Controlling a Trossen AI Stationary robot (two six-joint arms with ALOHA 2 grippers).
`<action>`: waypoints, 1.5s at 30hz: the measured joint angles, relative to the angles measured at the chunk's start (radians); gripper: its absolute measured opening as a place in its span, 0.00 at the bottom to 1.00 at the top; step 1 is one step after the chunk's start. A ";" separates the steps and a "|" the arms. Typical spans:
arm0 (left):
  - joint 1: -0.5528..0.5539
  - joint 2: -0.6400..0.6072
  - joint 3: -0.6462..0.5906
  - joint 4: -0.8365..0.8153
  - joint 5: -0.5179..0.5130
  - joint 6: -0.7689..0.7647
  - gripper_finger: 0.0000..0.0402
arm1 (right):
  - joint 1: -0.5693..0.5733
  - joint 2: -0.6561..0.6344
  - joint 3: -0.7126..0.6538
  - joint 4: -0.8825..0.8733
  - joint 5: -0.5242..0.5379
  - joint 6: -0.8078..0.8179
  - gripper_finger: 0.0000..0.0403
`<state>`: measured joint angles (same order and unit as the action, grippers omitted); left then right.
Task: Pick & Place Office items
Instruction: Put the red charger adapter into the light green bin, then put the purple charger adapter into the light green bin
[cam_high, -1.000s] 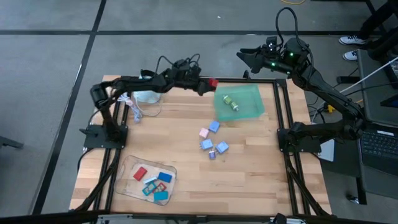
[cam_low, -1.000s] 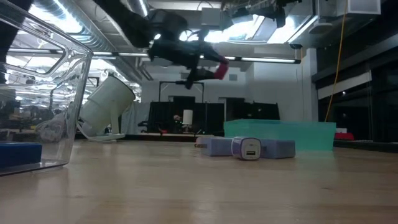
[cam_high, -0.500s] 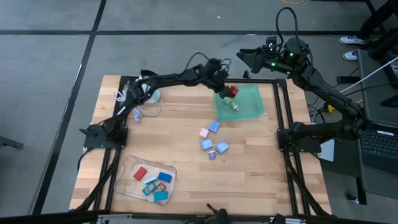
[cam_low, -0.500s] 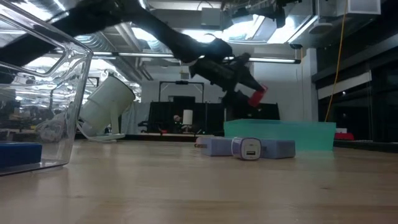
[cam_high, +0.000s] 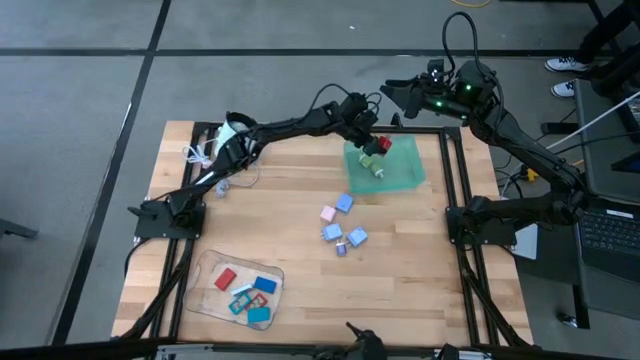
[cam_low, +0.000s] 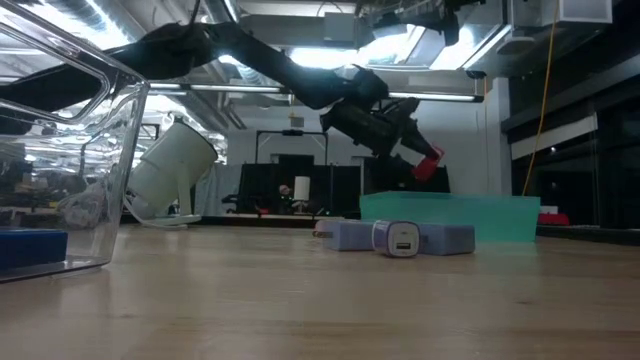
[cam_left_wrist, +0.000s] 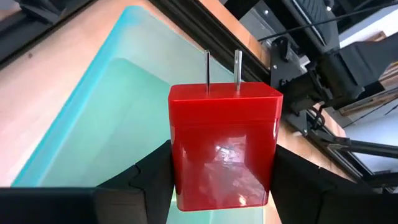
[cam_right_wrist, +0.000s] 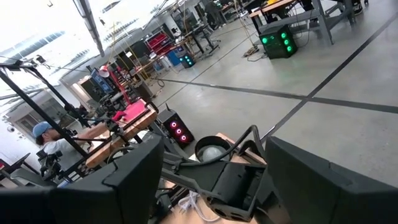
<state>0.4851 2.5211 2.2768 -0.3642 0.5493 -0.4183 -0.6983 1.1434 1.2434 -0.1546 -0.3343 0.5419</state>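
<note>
My left gripper (cam_high: 374, 146) reaches across the far side of the table, above the teal tray (cam_high: 400, 172), and is shut on a red blocky plug piece (cam_high: 384, 145) with two metal prongs (cam_left_wrist: 237, 65). In the low view the red piece (cam_low: 430, 166) hangs above the tray's wall (cam_low: 470, 216). A green piece (cam_high: 372, 166) lies inside the tray. Several blue and pink pieces (cam_high: 342, 224) lie loose at mid-table. My right gripper (cam_high: 398, 93) is open, high beyond the table's far right corner, touching nothing. My left gripper pinches the red piece by its two opposite side faces (cam_left_wrist: 176, 163), one finger (cam_left_wrist: 147, 180) on each side. The prongs point away from the wrist. The fingers slant down toward the table's right. The piece is lifted clear, above the teal tray.
A clear tray (cam_high: 210, 298) at the near left holds red, blue and teal pieces. A white mug (cam_low: 170, 165) and a white coiled cord (cam_high: 203, 155) sit at the far left. The frame's black rails (cam_high: 458, 170) run along the table's edges.
My left gripper has swung from the far edge by the teal tray's far left corner toward the table's right, and down, carrying the red piece. It has tipped so its fingers slant downward, and the piece now hangs over the teal tray.
</note>
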 joint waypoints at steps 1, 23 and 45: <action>-0.002 0.001 0.000 0.000 0.000 0.003 0.55 | 0.000 0.000 0.000 -0.004 0.000 0.000 0.71; 0.040 -0.102 0.000 0.165 0.200 -0.094 0.71 | 0.053 0.000 0.000 -0.004 -0.026 -0.006 0.71; -0.001 -1.078 -0.458 -0.211 -0.403 0.322 0.59 | 0.197 0.034 0.000 0.109 0.038 -0.137 0.71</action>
<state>0.4841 1.4428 1.8190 -0.5748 0.1459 -0.0967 -0.5014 1.1777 1.2434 -0.0457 -0.2959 0.4053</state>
